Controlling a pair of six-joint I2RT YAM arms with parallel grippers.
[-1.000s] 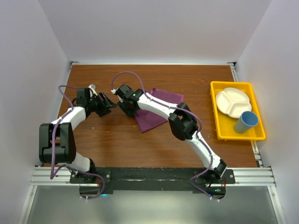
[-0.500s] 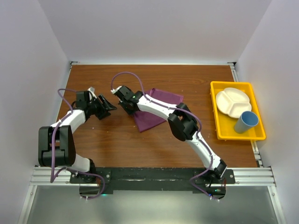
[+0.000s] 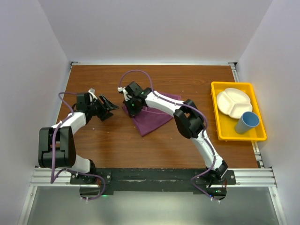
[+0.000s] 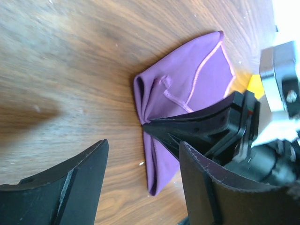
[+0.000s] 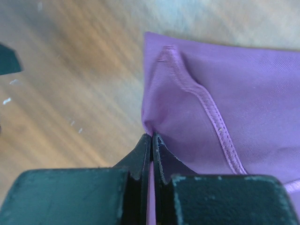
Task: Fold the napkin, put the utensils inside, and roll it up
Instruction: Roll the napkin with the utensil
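Note:
The plum-purple napkin (image 3: 152, 117) lies folded and rumpled on the brown table, mid-field. My right gripper (image 3: 131, 107) is shut on its left edge; the right wrist view shows the cloth (image 5: 220, 93) pinched between the closed fingertips (image 5: 151, 137). My left gripper (image 3: 111, 106) is open and empty just left of the napkin, jaws pointing at it; its wrist view shows the napkin (image 4: 187, 89) and the right gripper's black fingers (image 4: 197, 129) beyond the jaws. No utensils show in any view.
A yellow tray (image 3: 225, 126) stands at the right edge, holding a white divided plate (image 3: 233, 102) and a blue cup (image 3: 247, 122). White walls enclose the table on three sides.
My right gripper has closed on the napkin's left edge, barely moving from its place. The left gripper has barely moved.

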